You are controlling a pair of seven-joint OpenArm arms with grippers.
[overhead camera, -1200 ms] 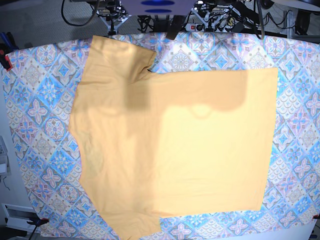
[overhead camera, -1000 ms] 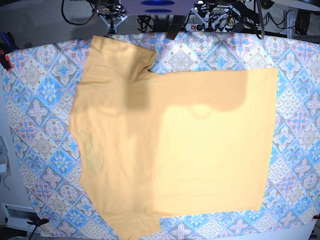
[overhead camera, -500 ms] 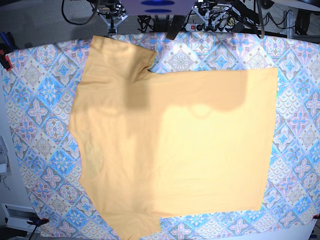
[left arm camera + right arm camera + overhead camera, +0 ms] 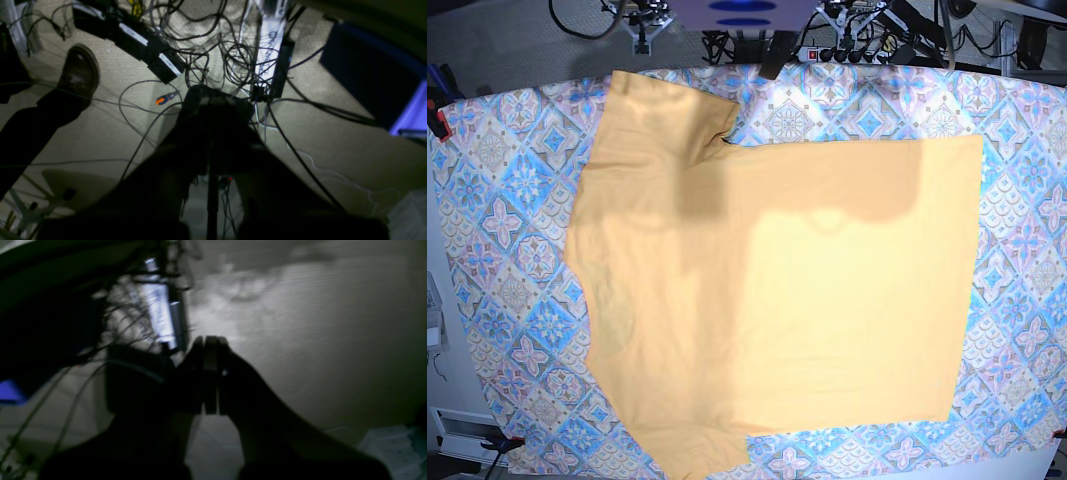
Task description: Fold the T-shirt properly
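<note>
The yellow-orange T-shirt lies flat on the tile-patterned tablecloth. Its right part is a smooth rectangle with a straight edge at the right. One sleeve points to the far left corner, and another flap reaches the near edge. No lettering shows. Both arms are pulled back behind the table's far edge. In the left wrist view, the left gripper hangs shut and empty over the floor. In the right wrist view, the right gripper is shut and empty, fingers pressed together.
Red clamps hold the cloth at the table's left edge. The robot base stands behind the far edge. On the floor lie tangled cables and a power strip, an orange screwdriver and a person's shoe.
The gripper parts at the far edge have drawn back further out of the base view. The shirt has not moved.
</note>
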